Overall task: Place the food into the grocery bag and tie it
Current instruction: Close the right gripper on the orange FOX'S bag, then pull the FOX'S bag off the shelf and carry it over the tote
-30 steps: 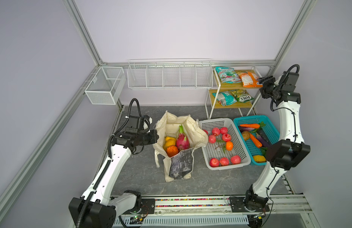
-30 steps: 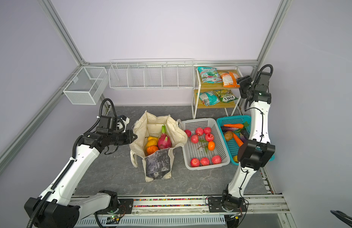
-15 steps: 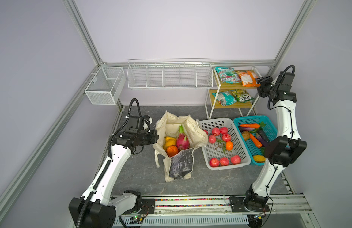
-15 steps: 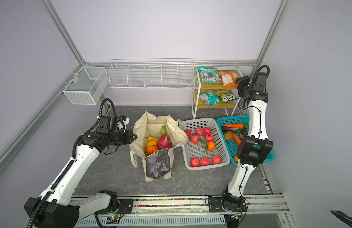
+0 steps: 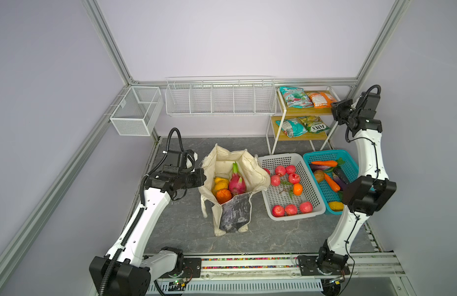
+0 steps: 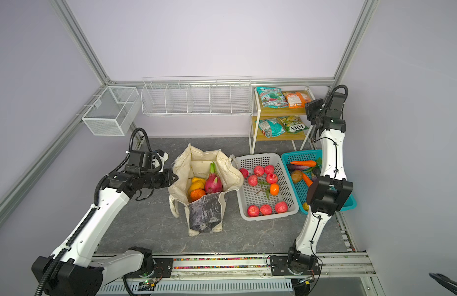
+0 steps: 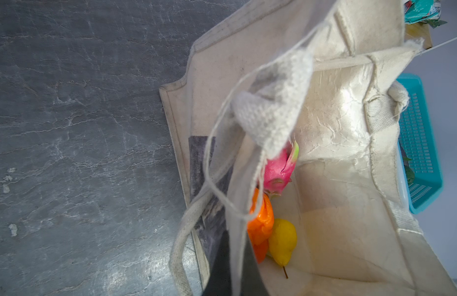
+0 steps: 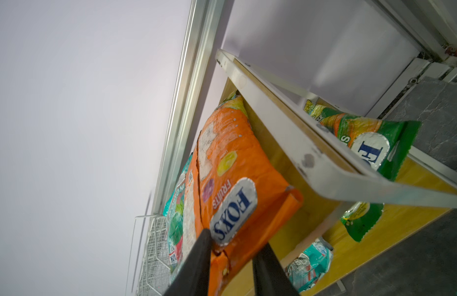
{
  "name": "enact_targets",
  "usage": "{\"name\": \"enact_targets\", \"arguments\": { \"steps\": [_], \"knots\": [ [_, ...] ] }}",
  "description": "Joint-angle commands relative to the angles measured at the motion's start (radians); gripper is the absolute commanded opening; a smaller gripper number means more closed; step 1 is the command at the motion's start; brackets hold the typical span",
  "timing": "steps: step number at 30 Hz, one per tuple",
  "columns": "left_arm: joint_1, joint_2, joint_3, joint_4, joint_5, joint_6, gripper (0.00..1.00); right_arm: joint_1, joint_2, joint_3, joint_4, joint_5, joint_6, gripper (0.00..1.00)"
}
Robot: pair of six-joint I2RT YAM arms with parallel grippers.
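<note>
**Q:** Right gripper, what do you log?

**Op:** I see the right gripper [image 8: 232, 258] closing on the near edge of the orange foil snack packet [image 8: 235, 166]. A black finger [image 8: 196, 258] is on each side and the foil is between them. The packet lies on the top board of the two-tier wooden shelf with a white frame [image 8: 299, 143], beside a teal snack packet [image 8: 176, 217]. In both top views I have that arm raised to the shelf's right end, at the back of the table.

**Q:** Left gripper?

**Op:** I read the left gripper [image 7: 235, 264] as closed tight on cloth. Its wrist view shows the left rim of the cream canvas tote bag, which has a dark marbled panel [image 7: 337, 128] on its front, pinched between the dark fingers. In both top views it sits at the tote's left rim, with the arm reaching in and down from the left.

**Q:** Rest of the food?

**Op:** I find it inside the tote, which stands upright with its mouth open on the grey marbled tabletop [image 5: 273, 238].
- The pink dragon fruit with green tips [image 5: 237, 183] stands tip up.
- The large orange [image 5: 223, 196] sits in front of it, against the panel side.
- The bumpy yellow-orange fruit [image 5: 218, 187] is just behind the orange.
- The small yellow pear-like fruit [image 7: 282, 241] rests on the tote floor.

**Q:** Around the tote?

**Op:** I note one cream loop handle [image 5: 204, 207] hanging down its left side. The white perforated plastic basket [image 5: 281, 159] of red fruit is just beside the tote on the right. The teal plastic basket [image 5: 324, 155] of vegetables comes next, under the right arm.
</note>
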Motion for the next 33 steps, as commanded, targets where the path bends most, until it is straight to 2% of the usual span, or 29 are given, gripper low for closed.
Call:
{"name": "enact_targets", "arguments": {
  "steps": [1, 7, 15, 23, 28, 33],
  "knots": [
    [0.008, -0.012, -0.009, 0.023, -0.005, 0.017, 0.0, 0.008, 0.025, 0.017, 0.035, -0.006, 0.019, 0.22],
    [0.011, -0.014, -0.009, 0.025, -0.002, 0.016, 0.0, 0.009, 0.006, -0.018, 0.079, -0.011, 0.038, 0.07],
    [0.012, -0.023, -0.01, 0.024, 0.006, 0.011, 0.0, 0.015, -0.139, -0.097, 0.138, 0.01, 0.033, 0.07],
    [0.014, -0.039, -0.012, 0.034, 0.01, -0.001, 0.0, 0.016, -0.264, -0.068, 0.087, 0.053, -0.024, 0.07],
    [0.014, -0.035, -0.025, 0.048, 0.02, -0.016, 0.0, 0.022, -0.294, -0.043, 0.057, 0.025, -0.024, 0.07],
    [0.014, -0.042, -0.036, 0.053, 0.022, -0.027, 0.0, 0.031, -0.385, -0.096, 0.043, 0.014, -0.045, 0.07]
  ]
}}
